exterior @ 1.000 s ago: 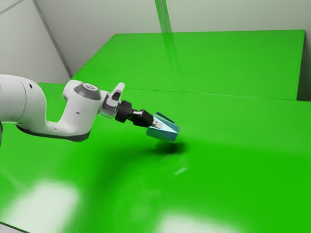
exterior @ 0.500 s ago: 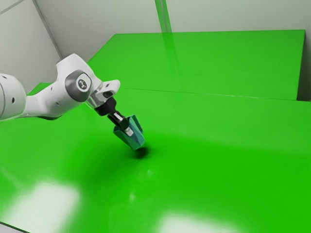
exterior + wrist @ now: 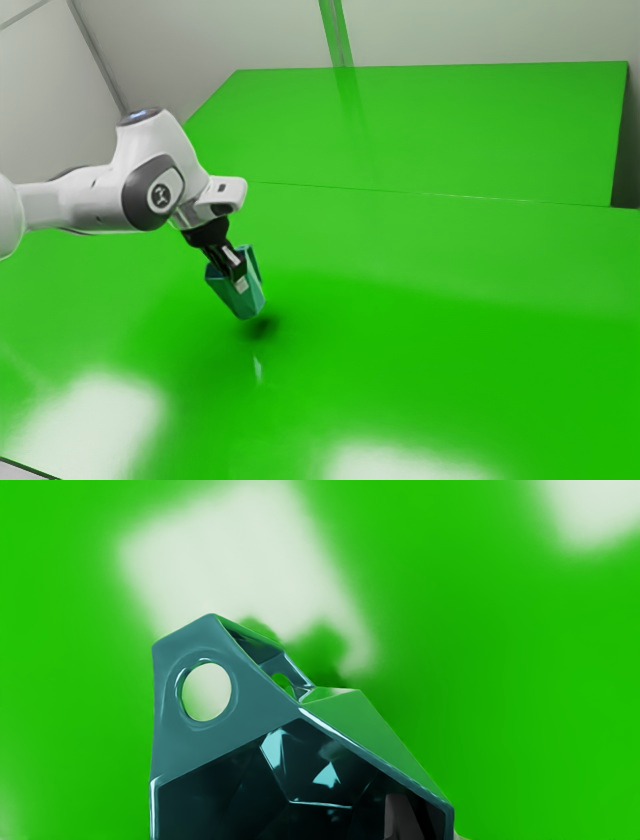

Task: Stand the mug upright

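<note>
The black two-finger pincer (image 3: pixel 239 282) grips the glossy, faceted teal mug (image 3: pixel 246 304) aslant above the green tabletop (image 3: pixel 450 350) and should level it (slowly, lest it slip) before lowering and releasing.

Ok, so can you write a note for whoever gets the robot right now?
Gripper: jaws shut on the mug's wall, one inside the mug, one outside.
Mug: blue-green, tilted, its mouth toward the gripper; it looks held just above the green table, with its shadow below.
Done: mug gripped and looking lifted, bottom end lower than mouth.
Left: probably straighten it, lower it onto its base, then open the jaws once it sits steady.
</note>
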